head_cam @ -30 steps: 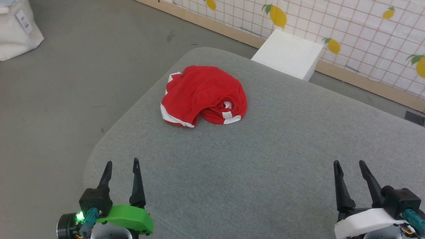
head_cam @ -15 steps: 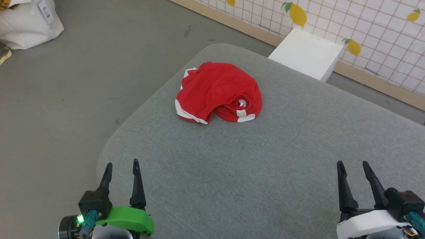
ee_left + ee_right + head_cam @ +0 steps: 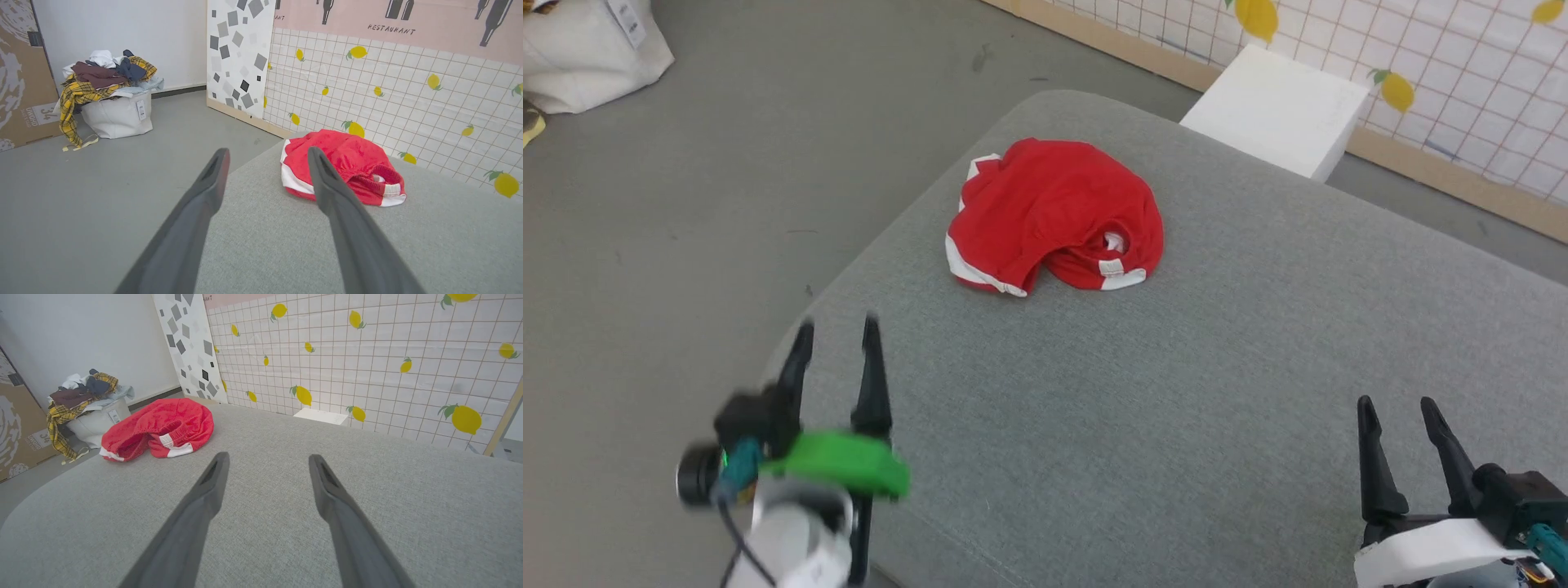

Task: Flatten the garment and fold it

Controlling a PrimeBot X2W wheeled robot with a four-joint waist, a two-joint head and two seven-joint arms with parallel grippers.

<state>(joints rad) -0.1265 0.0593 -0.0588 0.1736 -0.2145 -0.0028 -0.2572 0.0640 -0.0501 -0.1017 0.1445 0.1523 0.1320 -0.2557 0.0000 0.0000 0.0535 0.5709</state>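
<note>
Nearest you, your left gripper (image 3: pixel 838 325) and right gripper (image 3: pixel 1396 403) both stand with fingers wide apart, holding nothing, at the near side of the grey padded surface (image 3: pixel 1176 408). Farther on, toward its far left corner, the garment (image 3: pixel 1054 204) lies crumpled in a heap, well apart from both. Expect it to be light, limp and quick to bunch. Pinch the white-banded hem (image 3: pixel 978 276) on its near left edge, likely the easiest layer to lift.

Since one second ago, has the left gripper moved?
Yes. The left gripper has advanced across the grey table toward the garment, which itself lies where it was on the table.
</note>
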